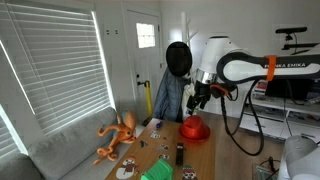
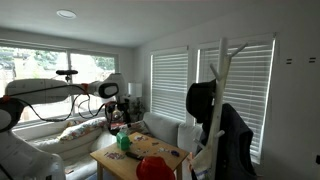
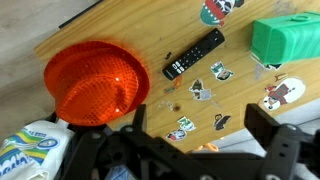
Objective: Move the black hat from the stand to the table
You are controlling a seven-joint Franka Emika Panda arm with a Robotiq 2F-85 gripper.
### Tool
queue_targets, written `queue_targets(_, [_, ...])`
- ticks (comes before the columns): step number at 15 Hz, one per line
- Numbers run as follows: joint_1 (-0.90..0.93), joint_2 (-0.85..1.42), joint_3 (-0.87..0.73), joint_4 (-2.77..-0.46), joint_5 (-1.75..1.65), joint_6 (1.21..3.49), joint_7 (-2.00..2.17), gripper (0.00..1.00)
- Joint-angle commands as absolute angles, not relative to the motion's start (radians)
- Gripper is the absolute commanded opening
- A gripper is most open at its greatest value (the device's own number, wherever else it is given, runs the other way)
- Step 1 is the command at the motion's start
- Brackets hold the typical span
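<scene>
The black hat [image 1: 178, 58] hangs at the top of the stand [image 1: 166, 98], which is draped with a blue denim jacket. It also shows in an exterior view [image 2: 200, 100] on the white stand [image 2: 222, 70]. My gripper [image 1: 198, 98] hovers above the brown wooden table [image 1: 160, 150], to the right of the stand and below the black hat, not touching it. In the wrist view the gripper [image 3: 200, 130] is open and empty, looking down at the table [image 3: 150, 25].
A red hat [image 3: 97, 82] lies on the table under the gripper, also in both exterior views [image 1: 194, 129] [image 2: 152, 168]. A black remote [image 3: 194, 53], a green box [image 3: 285, 40] and stickers lie nearby. An orange toy [image 1: 118, 135] sits on the grey couch.
</scene>
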State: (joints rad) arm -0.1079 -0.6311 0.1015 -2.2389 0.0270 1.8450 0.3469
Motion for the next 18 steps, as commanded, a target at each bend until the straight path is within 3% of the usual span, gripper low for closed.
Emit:
queue_targets(1, [-0.098,-0.630,0.094,-2.236,0.021,1.843,0.353,1.00])
queue_targets(6, [-0.098,-0.631,0.095,-2.236,0.021,1.843,0.358,1.00])
queue_targets(18, [-0.364,-0.376,0.082,-2.029,-0.291,2.281,0.775,1.00])
